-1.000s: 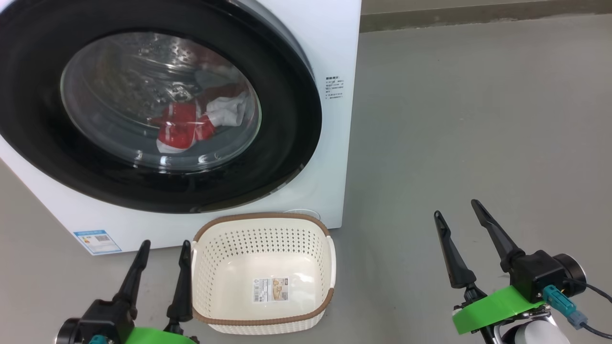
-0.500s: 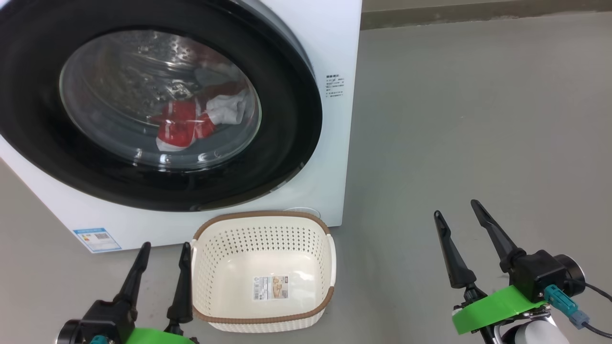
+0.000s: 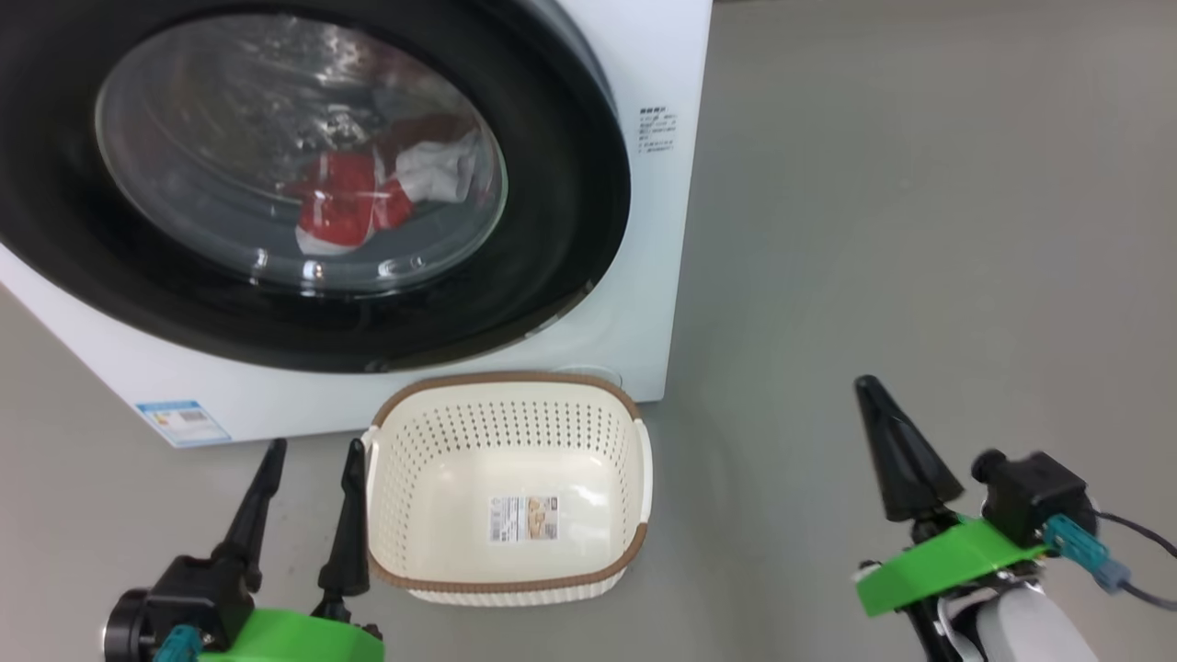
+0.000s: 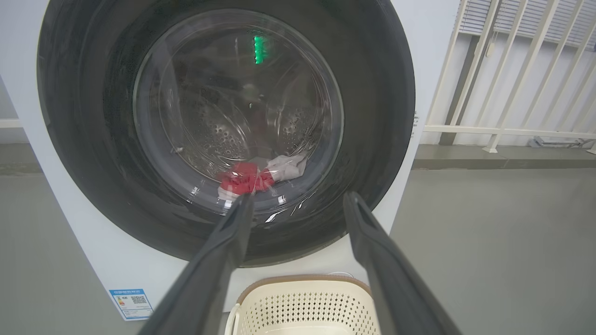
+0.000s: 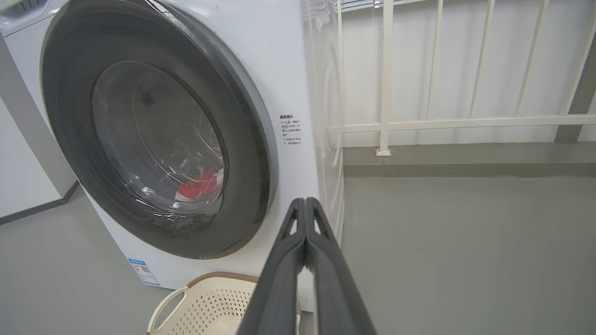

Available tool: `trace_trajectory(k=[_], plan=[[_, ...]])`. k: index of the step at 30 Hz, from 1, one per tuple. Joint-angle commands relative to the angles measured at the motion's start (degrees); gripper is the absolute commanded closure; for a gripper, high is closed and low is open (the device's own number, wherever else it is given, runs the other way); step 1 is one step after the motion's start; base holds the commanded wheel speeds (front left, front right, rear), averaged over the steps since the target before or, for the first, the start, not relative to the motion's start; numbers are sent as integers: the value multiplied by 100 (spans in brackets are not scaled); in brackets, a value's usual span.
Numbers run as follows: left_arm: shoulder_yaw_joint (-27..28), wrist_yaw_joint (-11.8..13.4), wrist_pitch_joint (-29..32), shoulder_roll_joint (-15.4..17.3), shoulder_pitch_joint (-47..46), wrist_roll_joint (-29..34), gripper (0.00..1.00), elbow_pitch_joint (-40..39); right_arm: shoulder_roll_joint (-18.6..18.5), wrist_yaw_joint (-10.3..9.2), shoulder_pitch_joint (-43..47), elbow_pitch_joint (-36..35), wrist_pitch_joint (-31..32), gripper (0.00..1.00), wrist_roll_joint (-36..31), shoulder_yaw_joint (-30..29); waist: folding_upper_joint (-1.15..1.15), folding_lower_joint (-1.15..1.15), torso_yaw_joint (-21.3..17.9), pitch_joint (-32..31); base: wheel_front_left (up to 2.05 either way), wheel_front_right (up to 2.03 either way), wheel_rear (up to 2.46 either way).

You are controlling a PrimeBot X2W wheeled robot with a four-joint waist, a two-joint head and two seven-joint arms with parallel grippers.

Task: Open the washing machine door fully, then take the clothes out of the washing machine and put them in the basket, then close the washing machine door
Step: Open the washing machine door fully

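The white washing machine (image 3: 662, 55) stands at the upper left with its black-rimmed round door (image 3: 570, 221) closed. Through the glass I see red and white clothes (image 3: 354, 207) lying in the drum; they also show in the left wrist view as clothes (image 4: 249, 179) and in the right wrist view as clothes (image 5: 200, 184). The cream basket (image 3: 510, 395) sits empty on the floor in front of the machine. My left gripper (image 3: 308, 450) is open just left of the basket. My right gripper (image 3: 869, 386) is shut on nothing, over the floor to the right, its fingers (image 5: 305, 232) pressed together.
Grey floor (image 3: 919, 230) spreads to the right of the machine. A white railing (image 5: 386, 93) stands behind it against a pale wall. A blue label (image 3: 179, 421) marks the machine's lower left corner.
My right gripper has shut; its two fingers were spread and are now together. The head view has shifted slightly, with the machine and basket sitting higher in the picture.
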Motion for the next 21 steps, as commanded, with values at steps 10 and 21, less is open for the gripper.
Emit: trace_trajectory(k=[10, 21], plan=[[190, -49, -69, 86, -471, -49, 0, -433, -199, 2, -1097, 660, -36, 100, 1747, 734, 0, 0, 157, 609, 0, 0, 0], [75, -7, -69, 86, -812, -214, 0, -777, -721, 2, -2392, 901, 292, 100, 4310, 1483, 0, 0, 331, 1266, 0, 0, 0]])
